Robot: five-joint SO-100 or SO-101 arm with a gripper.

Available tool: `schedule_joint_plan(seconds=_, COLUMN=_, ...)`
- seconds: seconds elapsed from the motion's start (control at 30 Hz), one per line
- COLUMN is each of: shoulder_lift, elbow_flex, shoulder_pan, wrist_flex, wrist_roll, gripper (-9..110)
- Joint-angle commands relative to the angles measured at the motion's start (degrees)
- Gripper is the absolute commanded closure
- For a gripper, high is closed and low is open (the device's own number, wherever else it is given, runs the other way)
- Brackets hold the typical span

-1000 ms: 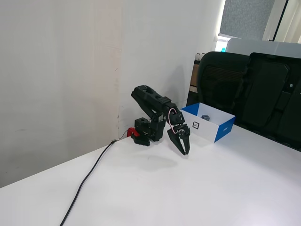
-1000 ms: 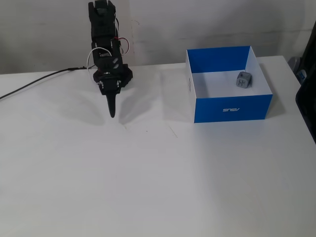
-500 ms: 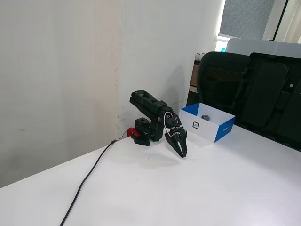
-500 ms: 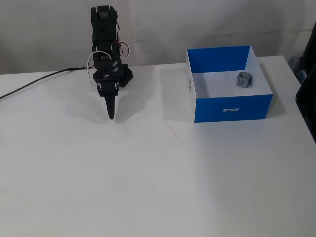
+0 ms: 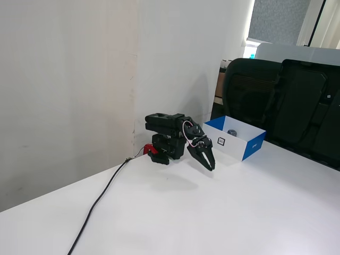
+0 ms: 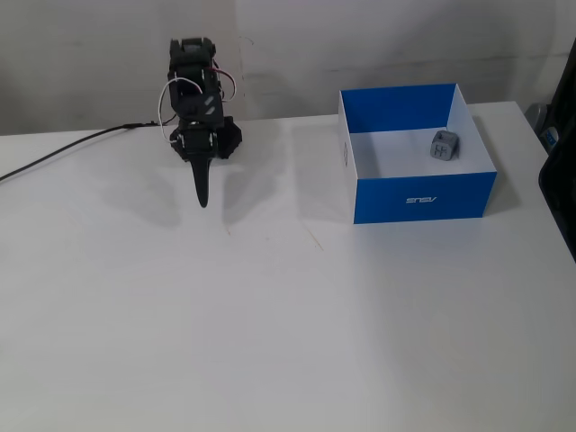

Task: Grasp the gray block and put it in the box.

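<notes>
Smooth white table point(image 6: 270, 342), rounded gray block point(image 6: 445, 146) inside cardboard box point(image 6: 423, 193)

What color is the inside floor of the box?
White. The box is blue outside with a white floor, clearest in the fixed view looking down into it.

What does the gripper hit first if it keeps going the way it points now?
Most likely the bare table. The gripper is folded by its base, tips shut and angled downward, apart from the box. The gray block lies inside the box. Tip height is unclear.
</notes>
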Motion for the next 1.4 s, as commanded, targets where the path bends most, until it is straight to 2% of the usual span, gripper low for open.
schedule_joint_plan(seconds=0.0, shoulder_lift=2.5, elbow_flex=3.0, shoulder_pan=0.1, wrist_flex=0.9, wrist_roll=0.4, gripper=101)
schedule_joint_plan(seconds=1.37, shoulder_lift=2.5, elbow_flex=3.1, shoulder_pan=-4.5, wrist_flex=1.0, wrist_roll=5.7, gripper=101)
